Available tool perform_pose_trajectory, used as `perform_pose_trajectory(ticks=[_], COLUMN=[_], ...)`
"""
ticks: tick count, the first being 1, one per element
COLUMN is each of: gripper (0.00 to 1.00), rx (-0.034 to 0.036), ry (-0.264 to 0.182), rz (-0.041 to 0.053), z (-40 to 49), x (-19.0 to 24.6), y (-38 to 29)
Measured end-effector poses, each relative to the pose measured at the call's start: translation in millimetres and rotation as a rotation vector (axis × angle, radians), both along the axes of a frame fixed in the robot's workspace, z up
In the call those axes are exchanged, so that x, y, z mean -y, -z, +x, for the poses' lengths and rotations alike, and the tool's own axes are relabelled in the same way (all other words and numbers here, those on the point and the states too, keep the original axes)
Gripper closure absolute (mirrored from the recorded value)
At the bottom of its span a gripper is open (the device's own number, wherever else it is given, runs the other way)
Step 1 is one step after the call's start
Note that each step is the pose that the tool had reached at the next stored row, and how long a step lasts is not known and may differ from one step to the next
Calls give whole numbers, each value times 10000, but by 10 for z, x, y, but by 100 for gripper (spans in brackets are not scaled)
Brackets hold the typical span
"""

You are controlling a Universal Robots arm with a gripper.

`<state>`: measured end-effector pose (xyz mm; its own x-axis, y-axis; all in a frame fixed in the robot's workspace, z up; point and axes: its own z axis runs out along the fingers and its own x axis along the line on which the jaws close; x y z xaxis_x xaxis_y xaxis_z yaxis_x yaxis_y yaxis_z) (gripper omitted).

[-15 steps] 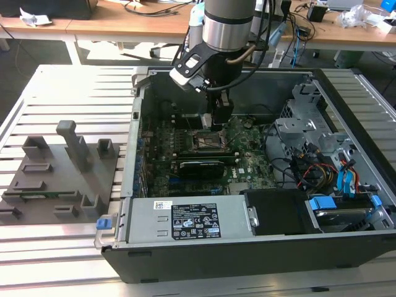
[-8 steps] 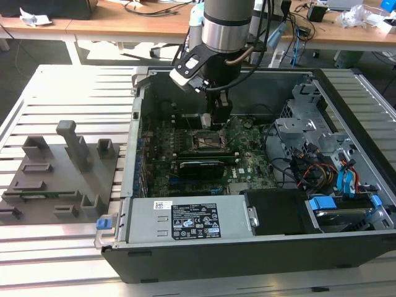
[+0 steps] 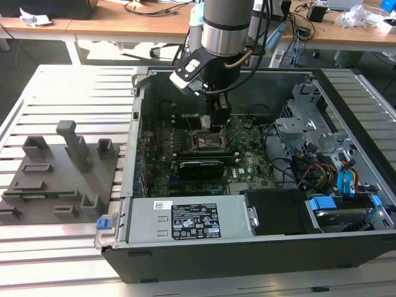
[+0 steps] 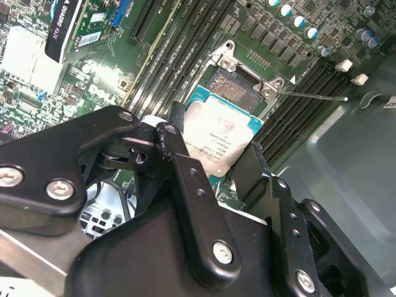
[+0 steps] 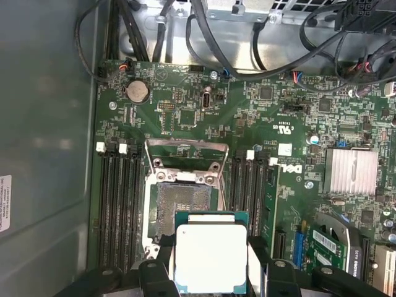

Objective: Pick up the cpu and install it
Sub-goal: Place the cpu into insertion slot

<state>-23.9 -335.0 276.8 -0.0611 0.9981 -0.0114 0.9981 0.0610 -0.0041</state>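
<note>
Above the socket, between memory slots, gripper apparently holds cpu.

Light is bright but uneven. The cpu glares near white in the first wrist view; the computer case is shadowed inside.

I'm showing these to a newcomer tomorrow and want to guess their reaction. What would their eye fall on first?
Most likely the silvery square chip, clamped in the black gripper close to the open socket on the green motherboard, as seen in both wrist views. In the exterior view, the arm reaches down into the open computer case, with grey fixture blocks on the exterior view's left.
</note>
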Motion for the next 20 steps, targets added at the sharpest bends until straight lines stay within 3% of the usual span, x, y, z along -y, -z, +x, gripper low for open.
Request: perform_pose_trajectory(ticks=[7,9,11,14,20], gripper=[45,45,45,45,45], rx=[0,0,0,1,0], ry=[1,0,0,0,2], rz=[-1,-1,0,2,0], z=[0,0,0,0,1], x=[-4,-26,-78,-111,-122], y=[33,43,50,68,154])
